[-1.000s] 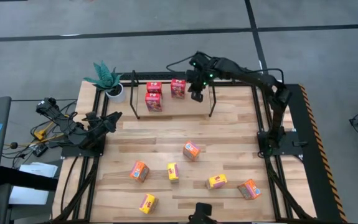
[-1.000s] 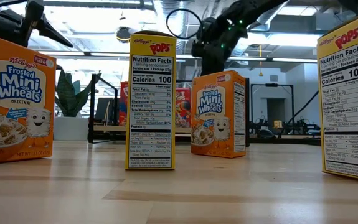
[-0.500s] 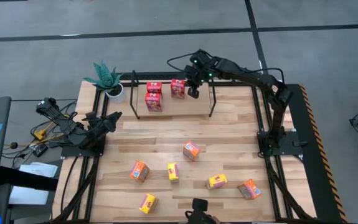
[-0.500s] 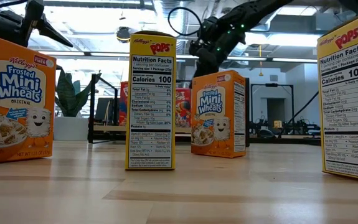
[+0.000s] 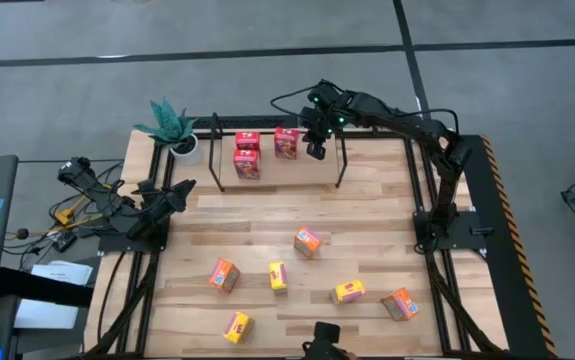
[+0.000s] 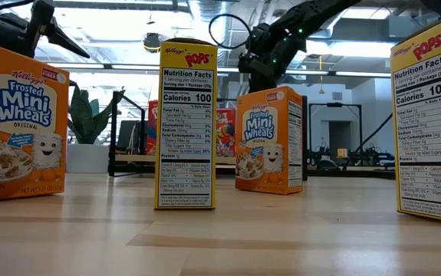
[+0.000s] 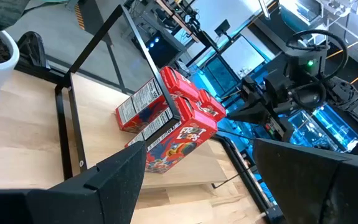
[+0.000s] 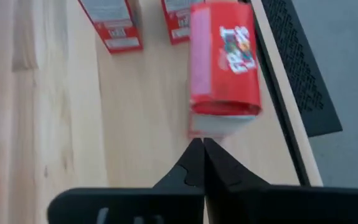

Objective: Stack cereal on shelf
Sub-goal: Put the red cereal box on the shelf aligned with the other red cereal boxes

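The right pincer (image 5: 314, 150) hovers closed and empty just beside the 3 red cereal boxes (image 5: 247, 158) standing on the shelf (image 5: 339, 165). The left pincer (image 5: 180, 190) waits open at the tabletop's (image 5: 367, 230) left edge. 3 orange boxes (image 5: 307, 241) and 3 yellow boxes (image 5: 278, 276) sit scattered on the front half.

Overhead, table-level and two wrist cameras, all sharing the shelf (image 5: 277, 155).
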### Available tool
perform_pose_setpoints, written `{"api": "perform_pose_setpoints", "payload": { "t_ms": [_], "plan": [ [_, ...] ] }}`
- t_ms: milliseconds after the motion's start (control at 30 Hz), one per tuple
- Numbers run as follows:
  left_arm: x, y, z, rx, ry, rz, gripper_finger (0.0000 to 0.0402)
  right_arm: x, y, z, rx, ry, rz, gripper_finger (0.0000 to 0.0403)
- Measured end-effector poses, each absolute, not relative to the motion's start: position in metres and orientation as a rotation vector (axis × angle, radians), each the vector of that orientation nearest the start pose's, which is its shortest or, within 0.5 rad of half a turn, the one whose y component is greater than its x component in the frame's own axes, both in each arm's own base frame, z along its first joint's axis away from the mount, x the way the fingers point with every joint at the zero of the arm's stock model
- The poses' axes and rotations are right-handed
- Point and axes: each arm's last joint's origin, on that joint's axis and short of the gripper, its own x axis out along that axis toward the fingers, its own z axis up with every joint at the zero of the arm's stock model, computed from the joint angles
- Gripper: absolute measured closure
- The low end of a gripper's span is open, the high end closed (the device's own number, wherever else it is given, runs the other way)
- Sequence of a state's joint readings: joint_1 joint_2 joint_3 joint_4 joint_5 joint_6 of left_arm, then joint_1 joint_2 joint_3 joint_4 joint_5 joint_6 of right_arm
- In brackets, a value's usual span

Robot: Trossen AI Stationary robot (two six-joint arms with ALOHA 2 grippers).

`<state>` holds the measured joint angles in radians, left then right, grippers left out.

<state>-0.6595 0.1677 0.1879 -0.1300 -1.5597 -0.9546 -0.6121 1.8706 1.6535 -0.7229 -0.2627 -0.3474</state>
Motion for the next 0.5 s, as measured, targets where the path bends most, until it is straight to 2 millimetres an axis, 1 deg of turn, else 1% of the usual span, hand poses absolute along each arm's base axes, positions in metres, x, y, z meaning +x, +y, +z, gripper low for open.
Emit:
{"api": "perform_pose_setpoints", "payload": {
  "t_ms": [200,267,400,500],
  "plan": [
    [0.074,-0.021,0.205,-0.786,-0.379,0.845,0.0116,0.339,-0.228,0.285,0.076,0.864,-0.182,0.038],
    [0.074,-0.021,0.205,-0.786,-0.379,0.845,0.0116,0.339,-0.23,0.279,0.077,0.848,-0.194,0.038],
    [0.074,-0.021,0.205,-0.804,-0.387,0.842,0.0116,0.334,-0.232,0.258,0.125,0.878,-0.209,0.0389],
    [0.074,-0.021,0.205,-0.809,-0.389,0.841,0.0116,0.335,-0.231,0.25,0.124,0.867,-0.21,0.039]
  ]
}}
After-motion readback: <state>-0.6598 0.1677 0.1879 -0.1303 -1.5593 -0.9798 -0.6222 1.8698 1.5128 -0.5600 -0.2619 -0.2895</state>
